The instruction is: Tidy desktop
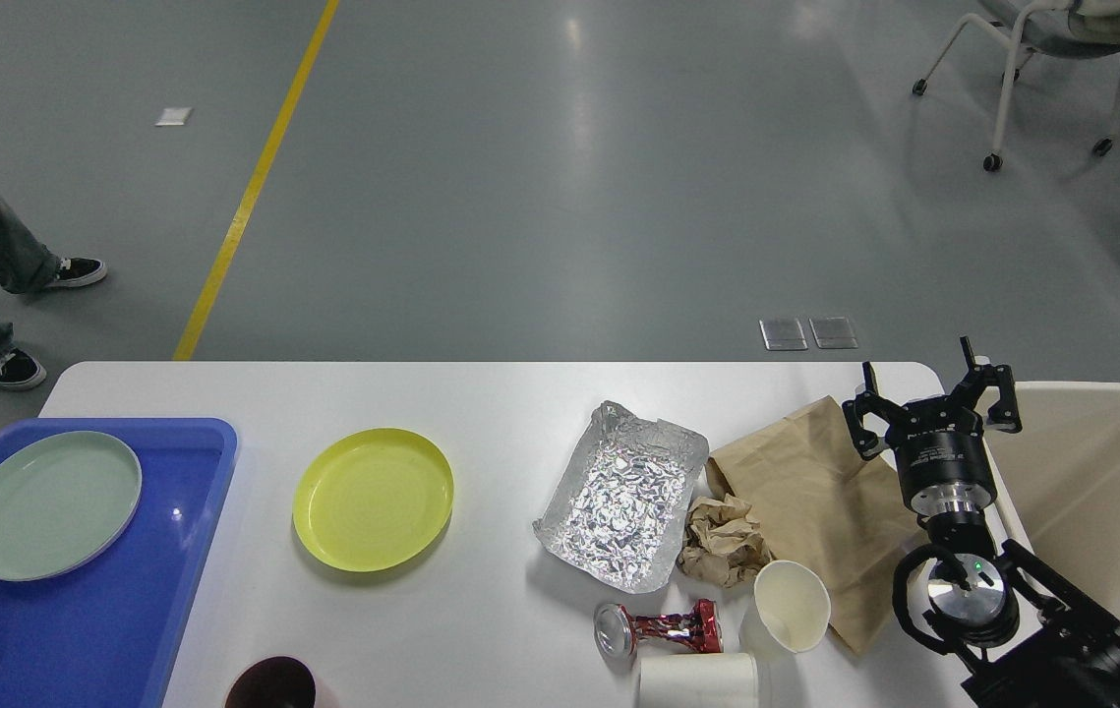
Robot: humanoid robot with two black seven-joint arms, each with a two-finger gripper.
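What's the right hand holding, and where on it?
Nothing. The right hand is open and empty, over the far corner of the paper bag beside the bin. The left hand isn't in view.

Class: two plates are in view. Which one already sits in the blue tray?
The pale green plate, lying in the blue tray. The yellow plate rests directly on the white desktop.

plates 2 (373,499) (51,503) | paper cups 2 (792,606) (697,680) | crushed can 1 (658,629) | foil tray 1 (621,495)
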